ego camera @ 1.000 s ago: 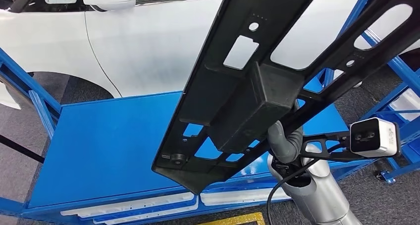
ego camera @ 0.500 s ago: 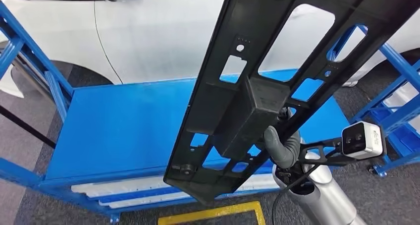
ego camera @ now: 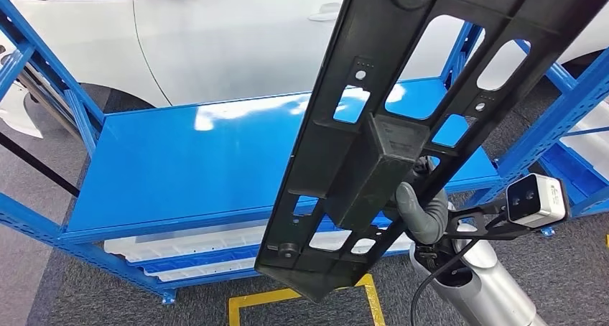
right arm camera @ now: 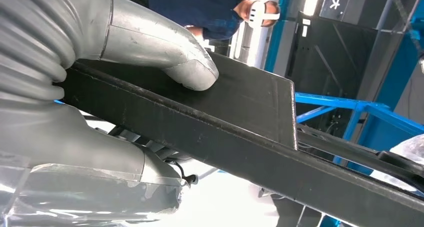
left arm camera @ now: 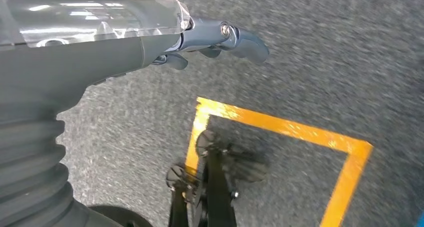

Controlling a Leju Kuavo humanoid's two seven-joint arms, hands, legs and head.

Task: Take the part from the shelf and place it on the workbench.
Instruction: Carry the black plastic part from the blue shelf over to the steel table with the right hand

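The long black plastic panel with rectangular cut-outs and a raised box at its middle (ego camera: 402, 125) was held up in the air, slanting from the upper right of the head view down to a blunt end past the counter's near edge. The right hand (ego camera: 424, 215) gripped it from beneath beside the box; in the right wrist view the grey thumb (right arm camera: 165, 52) pressed flat on the panel's top face while the rest of the hand (right arm camera: 75, 137) wrapped under its edge. The panel covered the right part of the flat blue metal counter (ego camera: 194, 161), whose far right corner showed through the cut-outs. White moulded parts (ego camera: 187, 243) lay on a lower level under the counter's near edge. A white car body (ego camera: 230, 46) stood behind the far edge, and blue rack posts (ego camera: 567, 103) rose to the right. A yellow floor line (ego camera: 301, 297) ran on the grey carpet below. The panel's upper end was cut off by the frame. The left hand (left arm camera: 215, 39) hung over the carpet with nothing in it, fingers open. A person in dark blue (right arm camera: 200, 7) stood beyond the panel.
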